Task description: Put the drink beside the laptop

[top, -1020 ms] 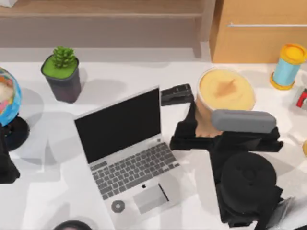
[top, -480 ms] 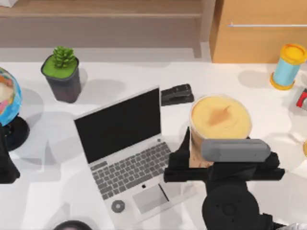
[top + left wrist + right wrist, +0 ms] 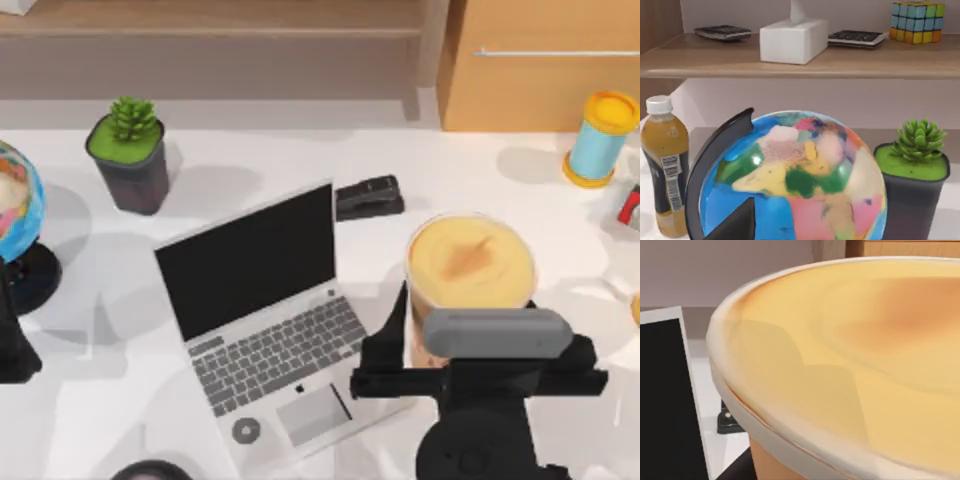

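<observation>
The drink [image 3: 469,262] stands on the counter [image 3: 300,160] just right of the laptop [image 3: 265,320], its side held in the right hand [image 3: 462,345], whose fingers close on the cup from both sides. The right wrist view shows the pale rim up close, with the stapler [image 3: 729,423] beyond. The left hand [image 3: 14,340] sits parked at the counter's left edge, near the globe [image 3: 790,175]; its fingers' state I cannot tell.

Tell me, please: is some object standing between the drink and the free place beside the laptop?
Nothing visible does. The drink, with the right claw around it, is already just to the right of the laptop, with bare table between them. The stapler lies farther back, out of the path. The left arm is parked at the table's left edge.
</observation>
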Robot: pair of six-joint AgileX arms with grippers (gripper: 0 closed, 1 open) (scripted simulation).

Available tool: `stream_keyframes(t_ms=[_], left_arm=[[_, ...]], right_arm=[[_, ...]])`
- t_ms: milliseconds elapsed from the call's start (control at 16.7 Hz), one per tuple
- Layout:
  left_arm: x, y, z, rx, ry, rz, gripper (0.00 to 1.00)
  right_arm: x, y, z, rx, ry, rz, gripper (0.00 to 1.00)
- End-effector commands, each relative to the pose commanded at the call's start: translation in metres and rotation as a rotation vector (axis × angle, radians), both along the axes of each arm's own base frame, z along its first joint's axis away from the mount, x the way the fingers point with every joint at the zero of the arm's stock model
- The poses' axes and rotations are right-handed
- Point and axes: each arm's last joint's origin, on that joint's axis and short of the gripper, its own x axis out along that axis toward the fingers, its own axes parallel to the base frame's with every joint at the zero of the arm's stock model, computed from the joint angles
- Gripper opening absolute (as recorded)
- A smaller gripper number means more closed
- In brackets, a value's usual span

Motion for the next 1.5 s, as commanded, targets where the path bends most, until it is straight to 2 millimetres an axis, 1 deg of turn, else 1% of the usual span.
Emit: stream_keyframes(t_ms=[300, 1020, 1260, 1500], left_arm=[[0.000, 0.000, 0.000, 0.000, 0.000, 0.000, 1.00], [0.000, 0.000, 0.000, 0.000, 0.000, 0.000, 1.00], [0.000, 0.000, 0.000, 0.000, 0.000, 0.000, 1.00], [0.000, 0.000, 0.000, 0.000, 0.000, 0.000, 1.00]], right_arm=[[0.001, 0.001, 0.000, 0.004, 0.000, 0.000, 0.00], [-0.003, 0.015, -0.002, 0.092, -0.035, 0.038, 0.00], [-0.001, 0.012, -0.009, 0.089, -0.035, 0.019, 0.00], [0.001, 0.004, -0.024, 0.030, -0.012, 0.001, 0.00]])
